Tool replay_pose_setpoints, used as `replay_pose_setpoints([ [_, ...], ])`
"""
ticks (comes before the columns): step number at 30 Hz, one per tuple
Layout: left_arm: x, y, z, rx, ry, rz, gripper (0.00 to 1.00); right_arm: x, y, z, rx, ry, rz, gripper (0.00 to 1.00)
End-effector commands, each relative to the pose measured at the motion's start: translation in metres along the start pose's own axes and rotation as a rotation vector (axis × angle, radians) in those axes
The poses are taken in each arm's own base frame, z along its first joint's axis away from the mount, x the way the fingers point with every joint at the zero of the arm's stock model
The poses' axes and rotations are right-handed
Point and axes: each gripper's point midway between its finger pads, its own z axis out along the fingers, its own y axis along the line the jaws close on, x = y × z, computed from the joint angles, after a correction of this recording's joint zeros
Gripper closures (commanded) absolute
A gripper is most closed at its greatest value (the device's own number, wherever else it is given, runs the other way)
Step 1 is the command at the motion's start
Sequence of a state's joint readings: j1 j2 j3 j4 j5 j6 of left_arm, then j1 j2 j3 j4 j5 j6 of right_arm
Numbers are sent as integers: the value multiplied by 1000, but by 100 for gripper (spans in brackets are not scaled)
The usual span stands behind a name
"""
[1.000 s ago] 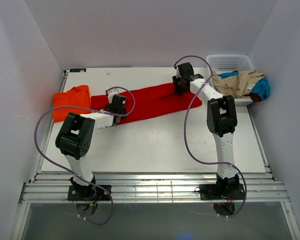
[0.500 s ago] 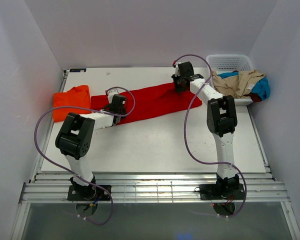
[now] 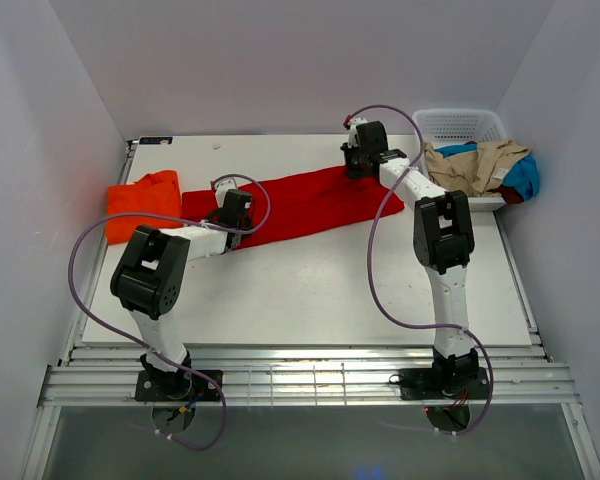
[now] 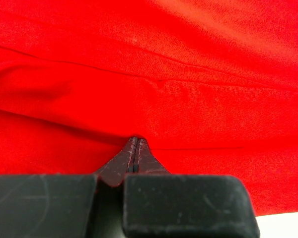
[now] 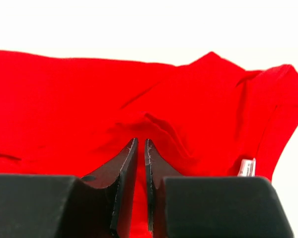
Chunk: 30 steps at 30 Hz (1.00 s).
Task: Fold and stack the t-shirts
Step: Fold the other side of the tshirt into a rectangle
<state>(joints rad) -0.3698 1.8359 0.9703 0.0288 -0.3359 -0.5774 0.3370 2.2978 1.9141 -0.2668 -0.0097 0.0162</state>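
Table [image 3: 310,290]: red t-shirt [image 3: 300,205], seemingly folded, stretched left-right.

Soft matt cloth — the red t-shirt [image 4: 149,74]; white plastic lattice — the basket [image 3: 460,124].

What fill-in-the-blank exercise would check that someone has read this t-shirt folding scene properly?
1. The left hand is shut on the red t-shirt, at its end nearer the table's ___ edge.
2. The orange t-shirt lies ___, beside the red one.
3. The right hand is at the red t-shirt's end nearer the white ___.
Missing words: left; folded; basket.
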Motion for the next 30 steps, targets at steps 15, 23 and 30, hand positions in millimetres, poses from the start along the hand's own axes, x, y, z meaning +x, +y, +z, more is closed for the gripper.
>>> replay_pose_setpoints([
  [15, 89, 56, -8, -153, 275, 117, 100, -39, 12, 7, -28, -116, -60, 58],
  [23, 84, 55, -10, -147, 267, 117, 100, -25, 10, 22, -23, -70, -63, 53],
  [30, 75, 54, -15, -146, 241, 116, 100, -16, 7, 31, -14, -55, -62, 69],
])
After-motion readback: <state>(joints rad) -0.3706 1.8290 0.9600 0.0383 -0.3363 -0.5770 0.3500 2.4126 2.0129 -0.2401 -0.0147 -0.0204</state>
